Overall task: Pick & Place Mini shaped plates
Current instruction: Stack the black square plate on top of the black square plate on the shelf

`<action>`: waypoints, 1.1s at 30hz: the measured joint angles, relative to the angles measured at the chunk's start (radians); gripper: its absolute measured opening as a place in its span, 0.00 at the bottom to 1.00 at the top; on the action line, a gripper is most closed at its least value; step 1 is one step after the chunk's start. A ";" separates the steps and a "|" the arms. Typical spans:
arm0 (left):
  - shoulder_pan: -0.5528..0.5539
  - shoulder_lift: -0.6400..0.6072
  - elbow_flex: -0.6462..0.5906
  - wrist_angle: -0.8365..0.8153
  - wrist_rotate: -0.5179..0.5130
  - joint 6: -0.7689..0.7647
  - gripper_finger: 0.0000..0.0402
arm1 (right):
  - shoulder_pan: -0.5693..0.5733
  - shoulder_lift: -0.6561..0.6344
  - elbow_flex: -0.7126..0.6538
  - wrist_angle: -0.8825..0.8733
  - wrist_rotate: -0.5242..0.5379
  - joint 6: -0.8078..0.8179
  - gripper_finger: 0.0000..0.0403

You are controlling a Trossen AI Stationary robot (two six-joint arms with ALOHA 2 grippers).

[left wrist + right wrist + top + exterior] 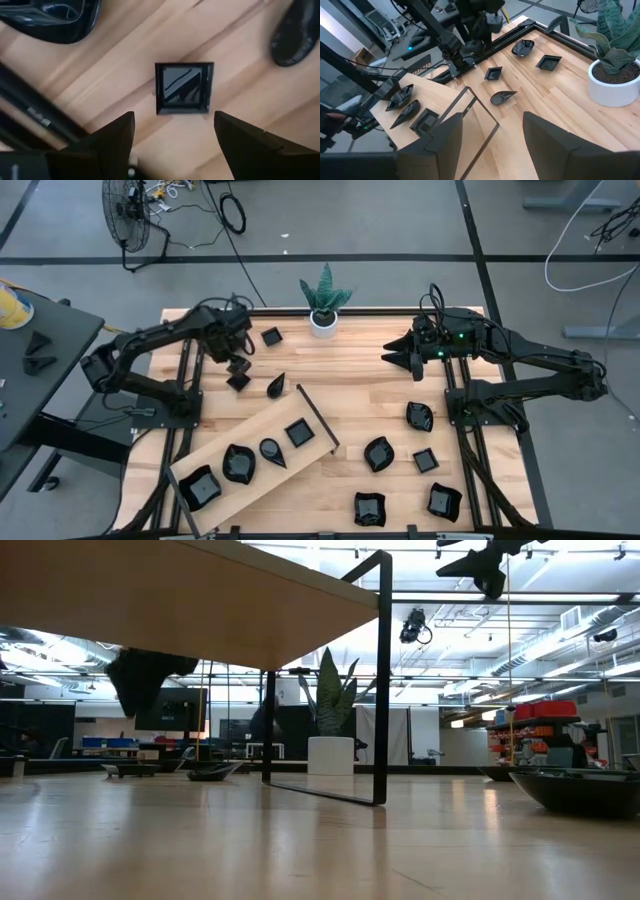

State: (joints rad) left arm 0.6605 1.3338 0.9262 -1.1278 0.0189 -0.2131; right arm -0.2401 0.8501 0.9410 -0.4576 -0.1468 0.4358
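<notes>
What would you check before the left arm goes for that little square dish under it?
1. Left end effector open: ok, jaws spread wide.
2. Square dish centred between the fingers: ok, seen from the left wrist.
3. Dish free of neighbours: ok, the teardrop dish lies apart.
4. Height above the dish: ok, fingers still several centimetres above it.
5. Room on the wooden board: ok, bare patches among four dishes.
6. Right end effector out of the way: ok, waiting by the plant pot.

The wooden board (200, 595) hides the four plates on it in the low view.
</notes>
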 joint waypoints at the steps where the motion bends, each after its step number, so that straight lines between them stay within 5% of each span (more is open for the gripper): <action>1: 0.000 0.000 -0.019 0.024 0.000 0.000 0.70 | 0.000 0.000 0.000 0.000 0.000 0.000 0.52; 14: 0.067 0.001 -0.180 0.214 0.004 -0.003 0.70 | 0.000 0.000 0.000 0.000 0.000 0.000 0.52; 33: 0.096 0.001 -0.189 0.266 0.001 -0.188 0.70 | 0.000 0.000 0.000 0.000 0.000 -0.002 0.52</action>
State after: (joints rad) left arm 0.7563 1.3350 0.7372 -0.8616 0.0200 -0.4014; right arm -0.2405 0.8498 0.9412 -0.4576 -0.1471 0.4340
